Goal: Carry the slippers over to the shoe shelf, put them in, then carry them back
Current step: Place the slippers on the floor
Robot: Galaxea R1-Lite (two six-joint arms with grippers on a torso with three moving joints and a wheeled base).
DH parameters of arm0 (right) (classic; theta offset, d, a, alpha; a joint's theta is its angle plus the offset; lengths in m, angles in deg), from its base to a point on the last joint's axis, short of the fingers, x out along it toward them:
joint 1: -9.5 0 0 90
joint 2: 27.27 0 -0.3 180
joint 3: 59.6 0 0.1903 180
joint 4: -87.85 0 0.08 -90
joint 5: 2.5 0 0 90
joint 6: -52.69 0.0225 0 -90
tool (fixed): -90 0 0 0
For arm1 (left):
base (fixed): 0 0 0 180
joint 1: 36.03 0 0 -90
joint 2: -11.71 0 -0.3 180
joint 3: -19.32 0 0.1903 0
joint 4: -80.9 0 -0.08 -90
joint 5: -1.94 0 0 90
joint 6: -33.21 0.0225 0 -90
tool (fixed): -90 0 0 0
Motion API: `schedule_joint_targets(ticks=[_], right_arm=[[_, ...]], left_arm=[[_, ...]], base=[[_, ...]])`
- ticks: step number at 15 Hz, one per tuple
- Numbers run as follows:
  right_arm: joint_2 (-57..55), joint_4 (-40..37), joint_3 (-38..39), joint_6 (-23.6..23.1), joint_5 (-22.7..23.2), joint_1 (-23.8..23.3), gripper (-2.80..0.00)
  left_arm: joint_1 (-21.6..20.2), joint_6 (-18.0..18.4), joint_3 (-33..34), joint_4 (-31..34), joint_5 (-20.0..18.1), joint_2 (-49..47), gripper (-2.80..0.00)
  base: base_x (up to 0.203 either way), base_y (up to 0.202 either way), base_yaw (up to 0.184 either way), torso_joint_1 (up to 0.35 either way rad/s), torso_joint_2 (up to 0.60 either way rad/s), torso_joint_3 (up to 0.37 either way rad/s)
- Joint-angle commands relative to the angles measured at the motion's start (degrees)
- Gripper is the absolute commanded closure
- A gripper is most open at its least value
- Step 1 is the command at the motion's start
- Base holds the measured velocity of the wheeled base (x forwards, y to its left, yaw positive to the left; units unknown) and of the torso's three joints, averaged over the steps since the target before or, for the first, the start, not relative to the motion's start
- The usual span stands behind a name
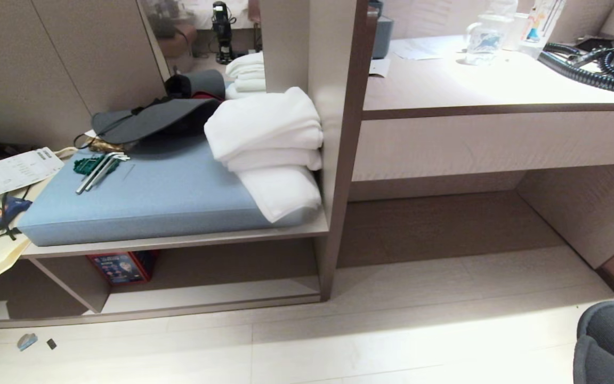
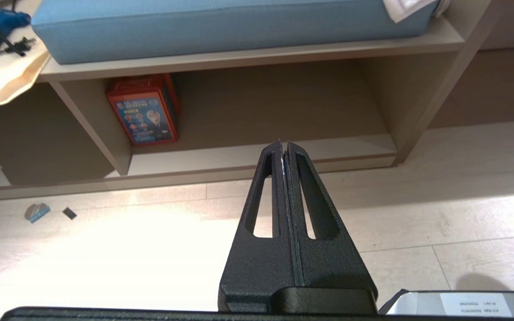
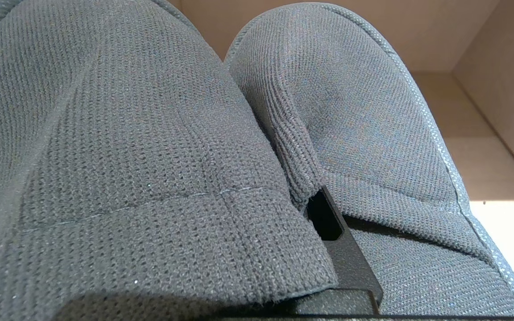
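Head view: the slippers (image 1: 612, 342) are seen at the lower right corner, held up over the pale floor (image 1: 339, 341), well apart from the shoe shelf (image 1: 205, 296), which is the low cubby under the blue cushion (image 1: 152, 197). In the right wrist view the pair fills almost everything, two grey knit bands side by side, and the right end effector (image 3: 328, 223) is clamped on them: one black finger (image 3: 350, 263) is seen wedged between the two slippers, the rest being hidden by fabric. In the left wrist view the left end effector (image 2: 283, 145) is closed tight with nothing between its fingers, and it is pointed toward the shelf, whose pale base board is bare apart from a red box (image 2: 143, 111) stood at its back left (by the slanted divider). White towels (image 1: 269, 144) are stacked on the cushion against the upright panel, beside a black hat (image 1: 152, 117) and a set of hex keys (image 1: 99, 168). To the right, a table (image 1: 477, 85) carries a jug (image 1: 482, 37) and a black hose (image 1: 595, 69).
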Motion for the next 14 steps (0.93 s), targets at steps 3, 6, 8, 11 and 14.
schedule_joint_targets(ticks=[3, 6, 8, 11, 14], right_arm=[[-0.07, 0.00, 0.00, -0.09, 0.00, 0.04, 0.00], [-0.07, 0.00, 0.00, -0.18, 0.00, 0.04, 0.00], [-0.06, 0.00, 0.00, -1.11, 0.04, 0.04, 0.00], [-0.07, -0.01, 0.00, -2.29, 0.26, 0.04, 0.00], [-0.07, 0.00, 0.00, -2.20, 0.26, 0.04, 0.00]], left_arm=[[0.00, -0.02, 0.00, -0.01, 0.02, -0.05, 0.00], [0.00, -0.02, 0.00, -0.01, 0.02, -0.05, 0.00], [0.00, -0.02, 0.00, -0.01, 0.02, -0.05, 0.00], [0.00, -0.02, 0.00, -0.01, 0.02, -0.05, 0.00], [0.00, -0.02, 0.00, -0.01, 0.02, -0.05, 0.00]], base=[[0.000, 0.000, 0.000, 0.005, 0.00, -0.197], [0.000, 0.000, 0.000, 0.001, 0.00, -0.195], [0.000, 0.000, 0.000, 0.001, 0.00, -0.194], [0.000, 0.000, 0.000, 0.001, 0.00, -0.195], [0.000, 0.000, 0.000, 0.003, 0.00, -0.201]])
